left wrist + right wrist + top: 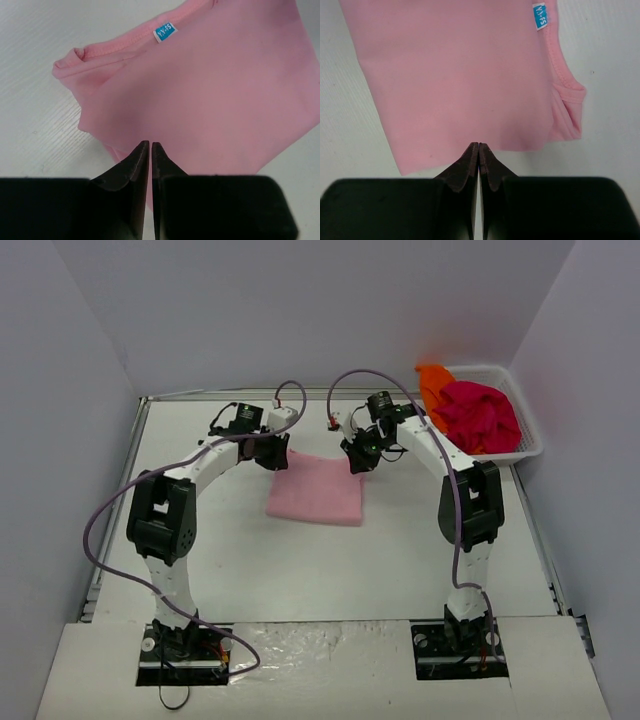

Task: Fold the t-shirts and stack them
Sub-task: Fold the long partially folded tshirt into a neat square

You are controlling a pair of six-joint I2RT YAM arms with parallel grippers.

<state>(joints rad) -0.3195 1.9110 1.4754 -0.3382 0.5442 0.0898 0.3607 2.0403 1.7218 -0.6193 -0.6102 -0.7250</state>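
Observation:
A light pink t-shirt [315, 490] lies folded into a flat rectangle in the middle of the table. Its neck seam and small blue-and-white label [165, 31] are at its far edge. My left gripper [272, 453] is at the shirt's far left corner, shut, its tips [150, 144] just over the pink cloth [215, 90]. My right gripper [356, 460] is at the far right corner, also shut, its tips [478, 145] at the edge of the pink shirt [460, 75]. No cloth shows between either pair of jaws. A magenta-red t-shirt [480, 415] and an orange t-shirt [433, 380] lie crumpled in the basket.
The white mesh basket [530, 447] stands at the back right of the table, beside the right arm. Grey walls close in the back and both sides. Purple cables loop above both arms.

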